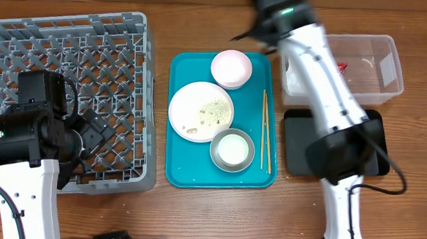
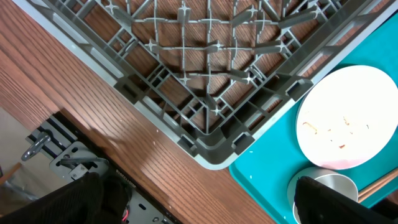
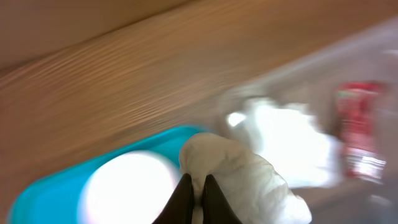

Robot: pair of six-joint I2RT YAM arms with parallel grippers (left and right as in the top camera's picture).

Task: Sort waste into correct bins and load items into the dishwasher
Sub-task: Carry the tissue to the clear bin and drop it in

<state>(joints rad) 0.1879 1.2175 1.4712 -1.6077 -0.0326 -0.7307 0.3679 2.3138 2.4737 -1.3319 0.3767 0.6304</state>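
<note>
My right gripper [image 3: 198,180] is shut on a crumpled white napkin [image 3: 249,177], held in the air above the pink bowl [image 3: 124,186] and beside the clear tub [image 1: 381,66]. Inside the tub lie a red wrapper [image 3: 359,134] and another white napkin [image 3: 283,140]. In the overhead view the right gripper [image 1: 241,37] hangs just behind the pink bowl [image 1: 231,68]. The plate [image 1: 201,111] carries rice scraps [image 1: 214,112]. A grey bowl [image 1: 232,150] and chopsticks [image 1: 266,129] share the teal tray [image 1: 178,169]. My left gripper [image 2: 199,208] stands open and holds nothing, over the dish rack's [image 1: 68,90] near right corner.
The black tray [image 1: 296,149] lies in front of the clear tub, partly under my right arm. The rack's corner [image 2: 211,155] almost touches the teal tray [image 2: 267,180]. Bare wooden table shows in front of the rack and trays.
</note>
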